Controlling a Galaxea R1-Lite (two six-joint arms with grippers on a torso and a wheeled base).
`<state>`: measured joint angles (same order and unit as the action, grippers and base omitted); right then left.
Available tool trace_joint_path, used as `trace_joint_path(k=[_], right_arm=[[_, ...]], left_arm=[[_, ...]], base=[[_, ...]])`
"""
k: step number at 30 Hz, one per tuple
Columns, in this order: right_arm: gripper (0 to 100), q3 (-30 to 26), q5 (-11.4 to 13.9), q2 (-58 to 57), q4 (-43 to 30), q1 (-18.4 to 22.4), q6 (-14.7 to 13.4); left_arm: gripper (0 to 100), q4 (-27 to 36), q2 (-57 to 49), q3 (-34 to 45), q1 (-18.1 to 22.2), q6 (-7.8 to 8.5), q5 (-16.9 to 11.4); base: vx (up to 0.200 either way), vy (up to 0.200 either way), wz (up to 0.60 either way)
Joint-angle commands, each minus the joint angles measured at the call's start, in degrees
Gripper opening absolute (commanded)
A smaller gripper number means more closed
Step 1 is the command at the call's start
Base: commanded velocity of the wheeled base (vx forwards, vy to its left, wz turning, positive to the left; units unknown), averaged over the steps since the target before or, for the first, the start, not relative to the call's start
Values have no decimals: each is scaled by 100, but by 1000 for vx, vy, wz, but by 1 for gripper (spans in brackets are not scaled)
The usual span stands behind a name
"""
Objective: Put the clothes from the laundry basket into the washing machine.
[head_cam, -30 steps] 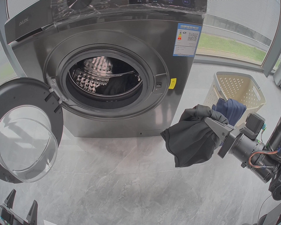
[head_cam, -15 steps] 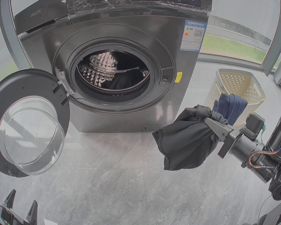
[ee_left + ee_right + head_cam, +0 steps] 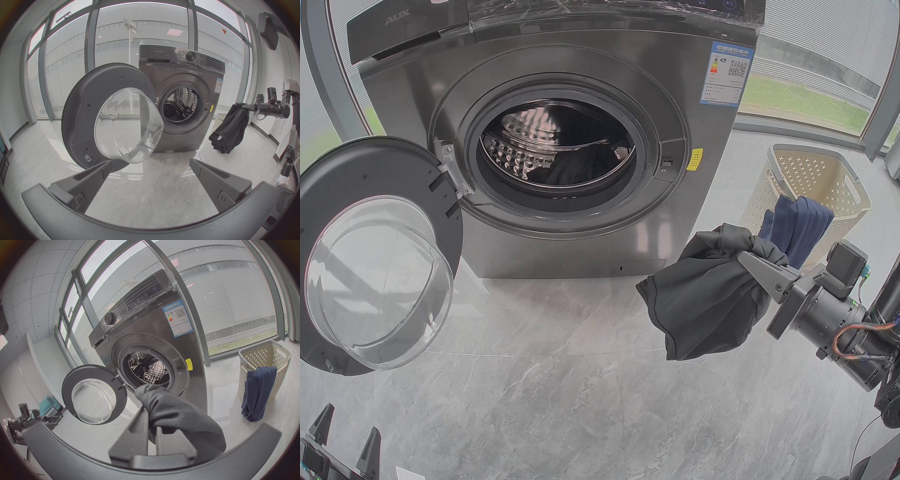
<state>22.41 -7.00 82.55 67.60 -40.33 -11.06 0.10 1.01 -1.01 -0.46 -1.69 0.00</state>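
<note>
Pinching bunched top of dark grey garment (image 3: 700, 306) in right gripper (image 3: 759, 262) — hanging limp above floor, between laundry basket (image 3: 850, 187) and washing machine (image 3: 650, 69). Soft, light, floppy; likely to snag on drum rim — best gripped at gathered bunch. Blue garment (image 3: 800, 225) draped over basket rim. Left gripper (image 3: 150, 162) spread, empty.

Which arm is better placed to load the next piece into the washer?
Right: the right gripper holds the dark grey cloth garment beside the open silver washing machine; the left gripper sits low, open and empty, below the swung-open round door.
</note>
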Motion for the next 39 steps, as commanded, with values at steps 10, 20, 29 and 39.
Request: trace_joint_path(k=[10,20,29,39], right_arm=[[0,-158,172,59,-1,-81,-11],[0,-158,208,121,149,-37,-19],[0,-175,357,173,122,-212,16],[0,475,287,630,157,-344,7]], left_arm=[[100,-1,-5,84,2,11,0],[100,-19,-57,92,29,64,18],[100,-19,-66,101,38,143,44],[100,-449,162,-945,64,398,-149]], base=[[0,20,0],[0,100,0],[0,0,0],[0,0,0]])
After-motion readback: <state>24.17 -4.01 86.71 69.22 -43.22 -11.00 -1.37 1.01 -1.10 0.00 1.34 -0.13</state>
